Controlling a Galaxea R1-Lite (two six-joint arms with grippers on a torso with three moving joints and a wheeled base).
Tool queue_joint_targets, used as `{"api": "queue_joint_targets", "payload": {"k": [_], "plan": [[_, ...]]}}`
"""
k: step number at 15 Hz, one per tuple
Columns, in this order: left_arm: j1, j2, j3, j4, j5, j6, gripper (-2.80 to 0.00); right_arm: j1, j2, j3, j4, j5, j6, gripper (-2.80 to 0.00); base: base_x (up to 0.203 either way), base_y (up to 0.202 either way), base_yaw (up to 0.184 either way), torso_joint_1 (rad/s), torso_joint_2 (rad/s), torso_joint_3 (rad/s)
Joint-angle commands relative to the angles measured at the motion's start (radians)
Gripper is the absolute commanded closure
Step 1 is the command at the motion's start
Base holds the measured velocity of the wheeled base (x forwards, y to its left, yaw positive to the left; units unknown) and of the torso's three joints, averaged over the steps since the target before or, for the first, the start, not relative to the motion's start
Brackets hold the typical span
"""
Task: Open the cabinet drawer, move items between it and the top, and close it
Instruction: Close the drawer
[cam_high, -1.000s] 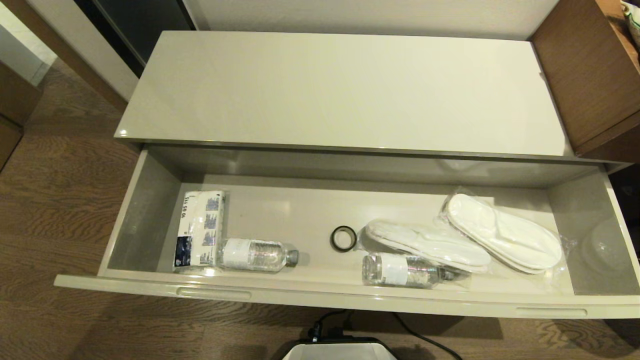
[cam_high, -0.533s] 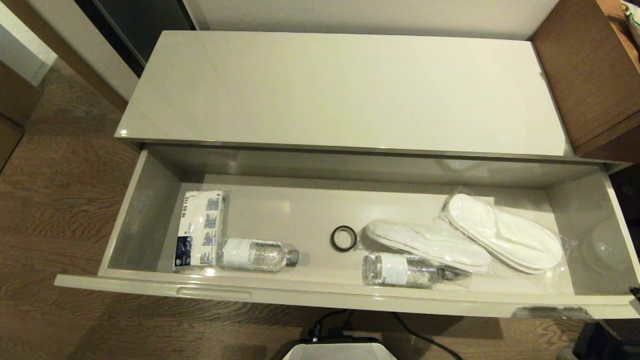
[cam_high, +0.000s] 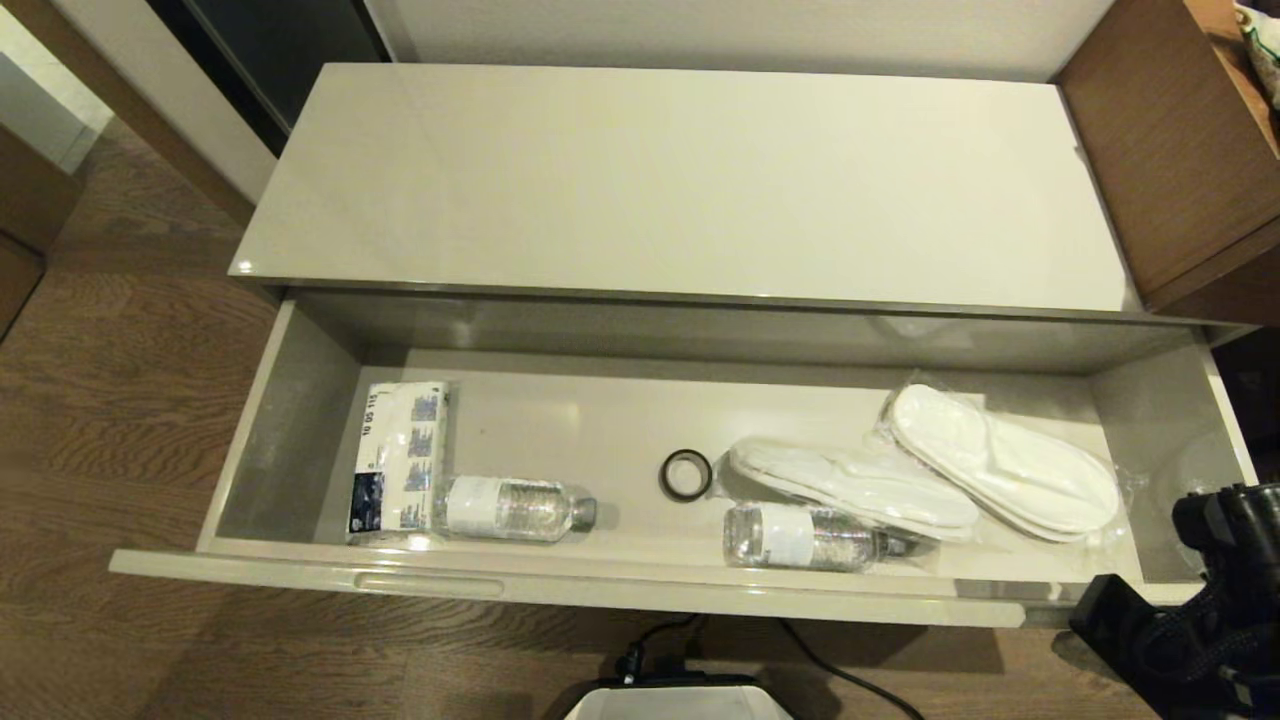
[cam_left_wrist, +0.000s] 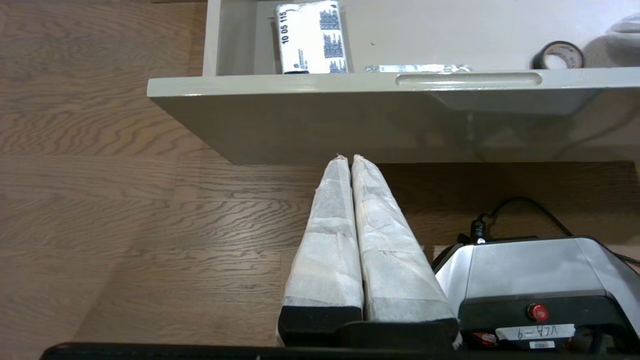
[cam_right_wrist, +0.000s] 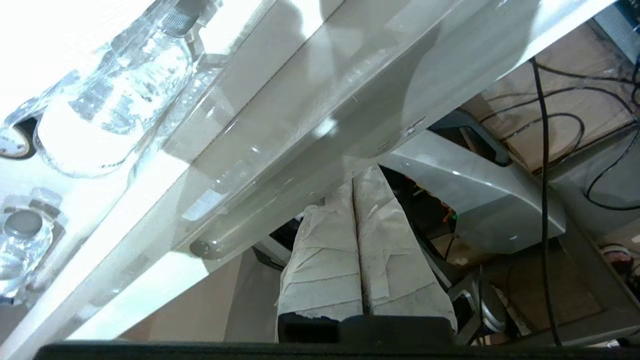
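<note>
Cabinet drawer (cam_high: 620, 590) stood open under the bare top (cam_high: 680, 180), holding slippers (cam_high: 1000, 460) and water bottles (cam_high: 810, 540). Right claw (cam_right_wrist: 356, 172), clenched and empty, had come down beside the drawer's right front corner, likely approaching the slippers. Left claw (cam_left_wrist: 349, 159) hung clenched over wooden floor (cam_high: 130, 400).

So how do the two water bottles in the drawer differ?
The left bottle lies beside the tissue pack; the right bottle lies against the slippers. The left bottle's label looks plain white, as does the right bottle's. Both are clear, lie on their sides and have caps pointing right.
</note>
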Motion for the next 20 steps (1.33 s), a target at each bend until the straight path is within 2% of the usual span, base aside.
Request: {"api": "queue_joint_targets", "payload": {"k": [1,5,8,10,12,14,17,20], "plan": [[0.0,0.001,0.0,0.0,0.0,0.001,0.0,0.001,0.021,-0.076,-0.006,0.012,0.005,0.0,0.0,0.0,0.0,0.0,0.0,0.0],[0.0,0.001,0.0,0.0,0.0,0.001,0.0,-0.001,0.007,-0.187,0.039,0.085,0.005,0.0,0.0,0.0,0.0,0.0,0.0,0.0],[0.002,0.001,0.0,0.0,0.0,0.001,0.0,-0.001,0.069,-0.218,0.032,0.103,0.018,0.0,0.0,0.0,0.0,0.0,0.0,0.0],[0.0,0.001,0.0,0.0,0.0,0.001,0.0,-0.002,0.169,-0.259,-0.021,0.102,0.053,0.0,0.0,0.0,0.0,0.0,0.0,0.0],[0.0,0.001,0.0,0.0,0.0,0.001,0.0,-0.042,0.229,-0.308,-0.116,0.105,0.085,0.0,0.0,0.0,0.0,0.0,0.0,0.0],[0.0,0.001,0.0,0.0,0.0,0.001,0.0,-0.077,0.267,-0.354,-0.128,0.107,0.091,0.0,0.0,0.0,0.0,0.0,0.0,0.0],[0.0,0.001,0.0,0.0,0.0,0.001,0.0,-0.115,0.25,-0.425,-0.106,0.109,0.089,0.0,0.0,0.0,0.0,0.0,0.0,0.0],[0.001,0.001,0.0,0.0,0.0,0.001,0.0,-0.121,0.123,-0.534,-0.005,0.131,0.084,0.0,0.0,0.0,0.0,0.0,0.0,0.0]]}}
